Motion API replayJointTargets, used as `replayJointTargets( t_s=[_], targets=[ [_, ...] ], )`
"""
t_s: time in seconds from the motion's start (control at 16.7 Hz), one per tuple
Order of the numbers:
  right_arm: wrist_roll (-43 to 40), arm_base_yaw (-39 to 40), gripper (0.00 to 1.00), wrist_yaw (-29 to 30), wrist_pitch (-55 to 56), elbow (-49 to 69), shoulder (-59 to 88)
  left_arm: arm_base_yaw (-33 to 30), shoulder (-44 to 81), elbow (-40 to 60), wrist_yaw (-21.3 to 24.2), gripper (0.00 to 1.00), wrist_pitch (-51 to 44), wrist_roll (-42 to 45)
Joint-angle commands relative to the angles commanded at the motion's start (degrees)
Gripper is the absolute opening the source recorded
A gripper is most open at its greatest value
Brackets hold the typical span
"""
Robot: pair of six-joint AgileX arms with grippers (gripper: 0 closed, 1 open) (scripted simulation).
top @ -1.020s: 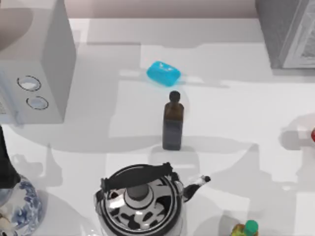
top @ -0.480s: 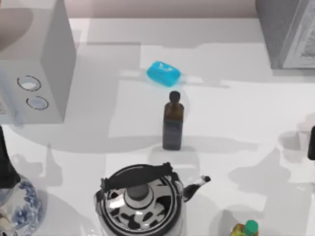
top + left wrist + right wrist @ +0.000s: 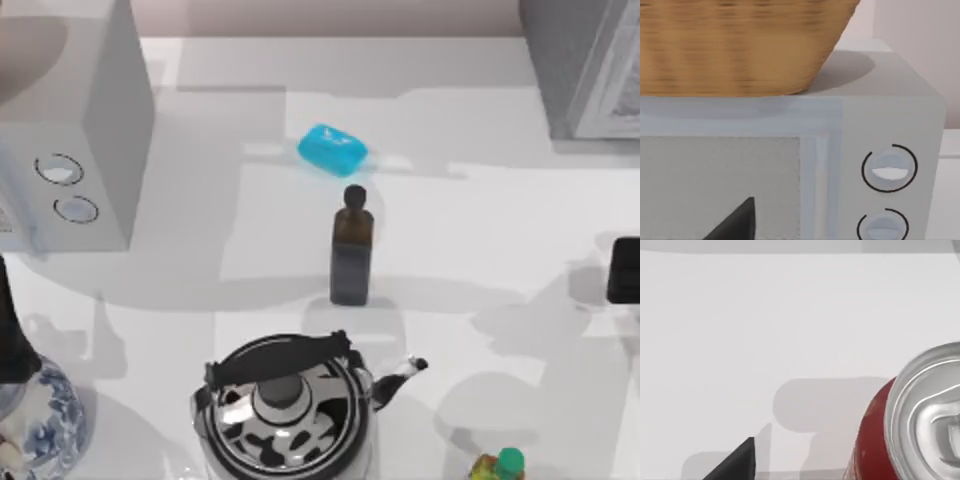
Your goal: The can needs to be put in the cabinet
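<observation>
Left arm is sitting parked at the left side, wrist camera facing the microwave (image 3: 790,165) with its two dials (image 3: 889,168) and a wicker basket (image 3: 740,45) on top; one dark fingertip (image 3: 737,222) is poking into that view, but I cannot tell how far its jaws are spread or whether they are holding anything. Mid-table clutter is standing well clear of the working arm: blue soap (image 3: 333,149), brown bottle (image 3: 351,247), kettle (image 3: 285,405), and the small yellow bottle (image 3: 497,467) near the front. Right gripper (image 3: 625,271) is showing as a dark block at the right edge of the table (image 3: 450,230), positioned there, I judge, because the can is standing at that edge. In the right wrist view the can (image 3: 920,425) is upright on the table, silver lid facing the camera, red wall below it, sitting off to one side of the visible fingertip (image 3: 737,462) and not between the jaws as far as I can see. Jaw spread is not visible here either, so cannot tell; nothing looks gripped. Cabinet (image 3: 585,65) is standing at the back right, beyond the gripper, door looking closed. Judgement: approach step, gripper is lining up on the can; grasp and cabinet opening not yet done.
</observation>
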Motion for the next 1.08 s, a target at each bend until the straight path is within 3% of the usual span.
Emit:
replayJointTargets(
  t_s=[0.54,1.08],
  targets=[
    [-0.35,-0.76,1.0,-0.48,6.6,2.53,9.14,0.0,0.0,0.0,0.0,1.0,0.0,0.0],
    [-0.35,-0.76,0.32,-0.48,6.6,2.53,9.14,0.0,0.0,0.0,0.0,1.0,0.0,0.0]
  ],
)
